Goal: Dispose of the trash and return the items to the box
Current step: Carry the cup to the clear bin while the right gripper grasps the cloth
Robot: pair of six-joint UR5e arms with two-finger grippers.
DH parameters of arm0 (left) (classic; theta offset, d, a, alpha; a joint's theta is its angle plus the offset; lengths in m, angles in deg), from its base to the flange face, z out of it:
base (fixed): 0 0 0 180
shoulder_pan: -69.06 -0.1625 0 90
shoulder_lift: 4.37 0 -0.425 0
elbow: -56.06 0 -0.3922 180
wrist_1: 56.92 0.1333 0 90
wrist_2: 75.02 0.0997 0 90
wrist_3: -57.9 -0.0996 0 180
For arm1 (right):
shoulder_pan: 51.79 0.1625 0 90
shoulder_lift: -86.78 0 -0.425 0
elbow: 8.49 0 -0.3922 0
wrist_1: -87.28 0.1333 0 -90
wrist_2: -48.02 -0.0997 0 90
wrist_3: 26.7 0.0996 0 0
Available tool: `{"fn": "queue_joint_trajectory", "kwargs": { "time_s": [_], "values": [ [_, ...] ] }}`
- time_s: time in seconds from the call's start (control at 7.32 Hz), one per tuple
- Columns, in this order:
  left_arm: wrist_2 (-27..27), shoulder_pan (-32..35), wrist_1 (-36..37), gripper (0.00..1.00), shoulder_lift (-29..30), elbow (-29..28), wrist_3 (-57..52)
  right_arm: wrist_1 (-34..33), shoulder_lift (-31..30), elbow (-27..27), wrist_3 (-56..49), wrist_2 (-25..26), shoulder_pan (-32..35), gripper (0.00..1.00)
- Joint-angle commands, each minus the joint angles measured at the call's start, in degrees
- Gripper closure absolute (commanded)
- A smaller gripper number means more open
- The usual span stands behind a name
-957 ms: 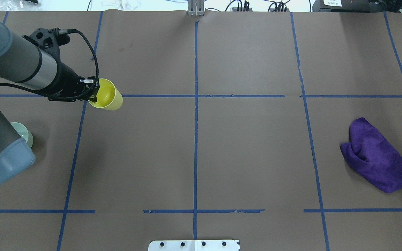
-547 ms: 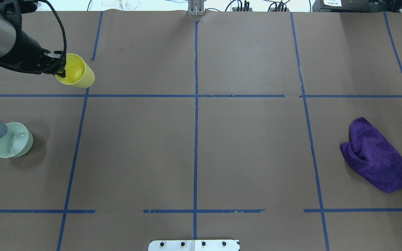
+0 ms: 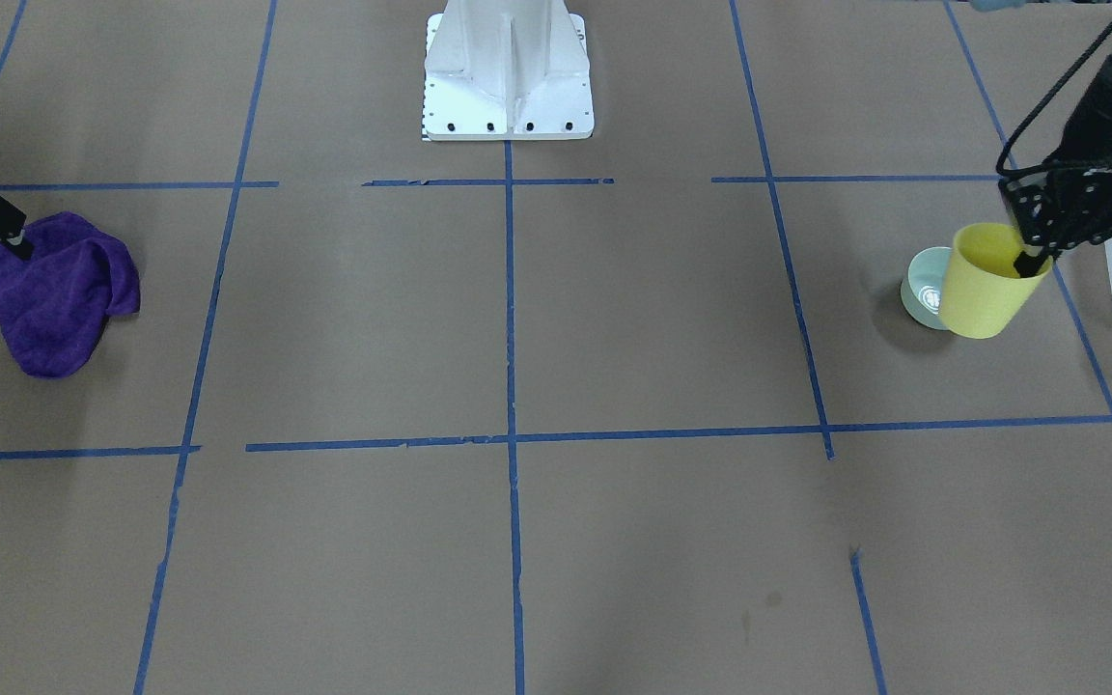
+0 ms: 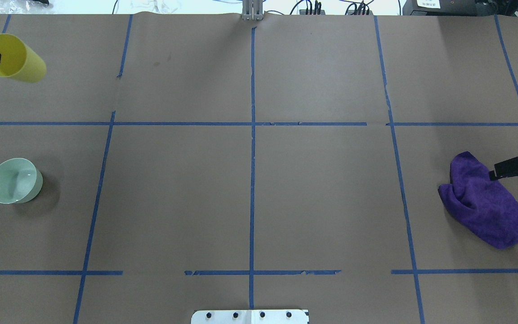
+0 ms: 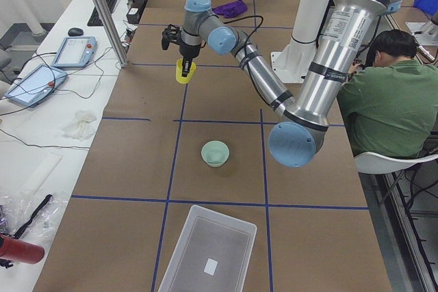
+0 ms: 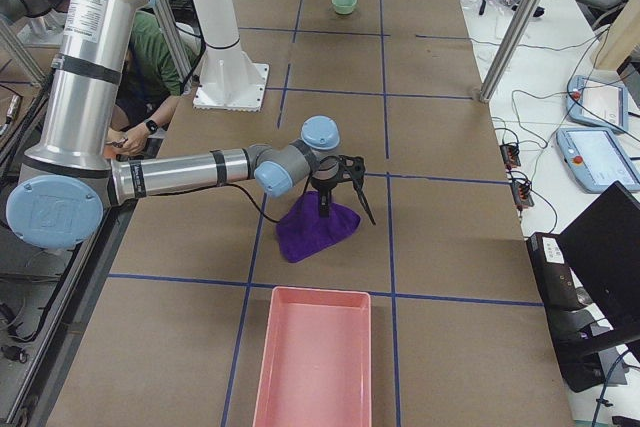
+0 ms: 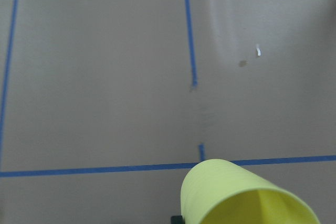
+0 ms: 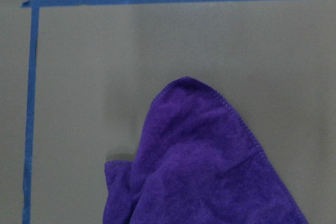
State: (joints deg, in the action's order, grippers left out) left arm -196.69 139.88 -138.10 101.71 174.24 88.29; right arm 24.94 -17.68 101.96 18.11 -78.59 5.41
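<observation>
While aloft, cup (image 3: 986, 290) in end effector (image 3: 1034, 263)

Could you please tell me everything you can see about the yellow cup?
The yellow cup is a plain, smooth tumbler that looks like plastic and narrows slightly towards its base. What shows of its inside is empty. The left claw pinches its rim, with one finger inside the mouth. It hangs slightly tilted, apparently clear of the table, over the robot's far left corner. Nothing else touches it; the green bowl sits well apart.
</observation>
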Motion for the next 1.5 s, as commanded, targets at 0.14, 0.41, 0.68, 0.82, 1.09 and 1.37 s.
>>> {"fn": "queue_joint_trajectory", "kwargs": {
  "time_s": [0.14,0.41,0.68,0.82,1.09,1.37],
  "values": [
    [-0.4,7.7,0.2,1.00,-2.5,-3.7,-16.3,-0.1,0.2,-0.1,2.8,7.5,-10.6,0.00],
    [-0.4,10.3,0.3,1.00,-3.2,-4.5,-20.2,-0.1,0.5,-0.4,3.2,7.5,-12.9,0.03],
    [-0.4,11.8,0.3,1.00,-3.3,-5.1,-23.0,-0.2,0.9,-1.0,2.9,7.4,-13.8,0.68],
    [-0.4,12.8,0.2,1.00,-3.3,-6.6,-25.8,-0.3,1.2,-1.2,2.7,7.4,-14.2,1.00],
    [-0.5,18.0,0.3,1.00,-4.0,-12.0,-36.0,0.2,1.0,-0.6,3.0,7.6,-13.8,1.00],
    [-0.4,20.8,0.3,1.00,-4.1,-14.4,-41.0,-0.5,0.7,3.9,2.7,5.5,-8.2,1.00]
  ]
}}
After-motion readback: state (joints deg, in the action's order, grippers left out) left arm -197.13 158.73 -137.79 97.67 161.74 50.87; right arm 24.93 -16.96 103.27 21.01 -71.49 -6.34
